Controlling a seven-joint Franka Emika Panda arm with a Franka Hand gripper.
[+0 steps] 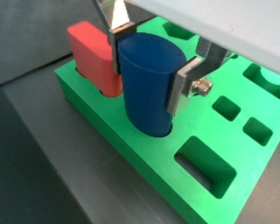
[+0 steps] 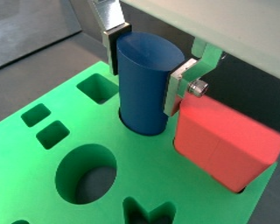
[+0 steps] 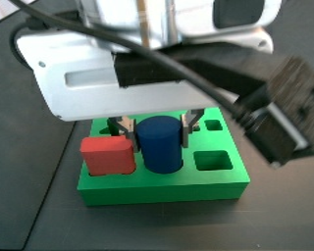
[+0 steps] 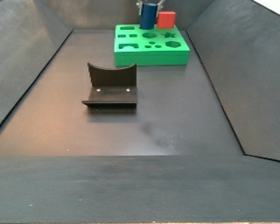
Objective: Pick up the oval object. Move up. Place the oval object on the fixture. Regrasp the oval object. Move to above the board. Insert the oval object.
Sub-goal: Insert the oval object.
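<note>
Gripper [image 2: 149,66] clamps the smooth blue oval peg [image 2: 146,83] between flat silver finger plates [image 2: 181,85], upright, lower end sunk into a hole in the bright green board [image 2: 38,188]. Red rounded-square block [image 2: 227,140] stands just beside the peg on the board. Round, square and star-shaped holes lie open nearby.

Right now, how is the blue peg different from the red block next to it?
The blue oval peg is rounded and taller; the red block is squarish and shorter. The gripper has its silver fingers on either side of the peg, over the green board; nothing holds the red block. Both stand upright in the board, side by side.
</note>
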